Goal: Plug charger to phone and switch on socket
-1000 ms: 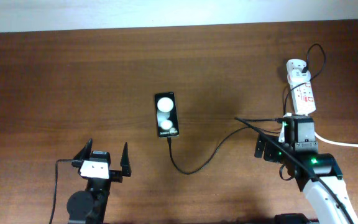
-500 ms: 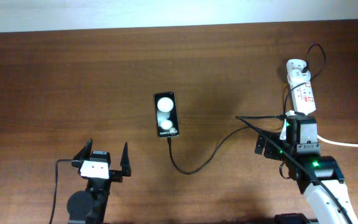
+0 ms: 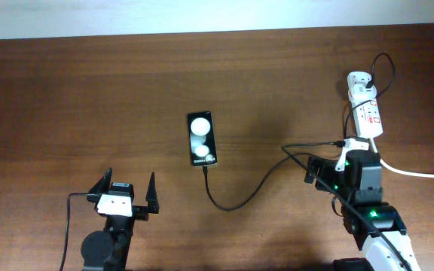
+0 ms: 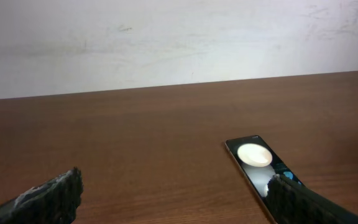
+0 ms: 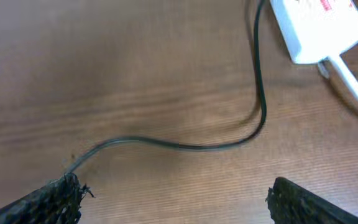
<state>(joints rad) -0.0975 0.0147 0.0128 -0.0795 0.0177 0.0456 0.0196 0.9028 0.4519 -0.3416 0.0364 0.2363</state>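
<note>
Black phone (image 3: pixel 202 138) flat on counter (image 3: pixel 89 90), charger cable (image 3: pixel 255 188) touching its near end, socket (image 3: pixel 365 105) well right of phone, left gripper (image 3: pixel 129 181) near-left of phone, fingers apart, empty, right gripper (image 5: pixel 174 185) below socket, fingers apart over cable.

Robotics test bench, by every sign: a dark wood-grain worktop (image 3: pixel 89 90) set against a bare, scuffed white wall (image 4: pixel 179 37), the left arm (image 3: pixel 110 233) and right arm (image 3: pixel 379 226) stationed at its near edge.
</note>
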